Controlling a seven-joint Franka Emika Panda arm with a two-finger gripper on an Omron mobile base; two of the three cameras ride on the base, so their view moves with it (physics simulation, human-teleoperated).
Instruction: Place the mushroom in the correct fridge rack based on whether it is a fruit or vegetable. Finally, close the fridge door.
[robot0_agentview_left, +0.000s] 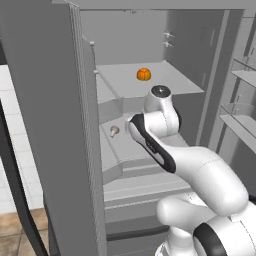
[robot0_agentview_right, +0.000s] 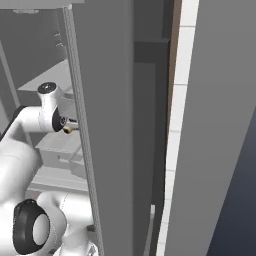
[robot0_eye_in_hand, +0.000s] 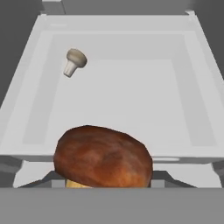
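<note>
Now, from the left base view, your arm reaches into the open fridge toward the lower fridge rack (robot0_agentview_left: 131, 145), where a small pale mushroom (robot0_agentview_left: 114, 131) already lies at about nine o'clock of the wrist; an orange fruit (robot0_agentview_left: 144, 74) sits on the shelf above.

From the right base view, the gripper (robot0_agentview_right: 68, 128) carries a brown speck at its tip.

From the hand view, the jaws are clamped on the mushroom (robot0_eye_in_hand: 103, 158) (brown cap, low in view). Carry it well over the rack's front lip, lower it, then release.
</note>
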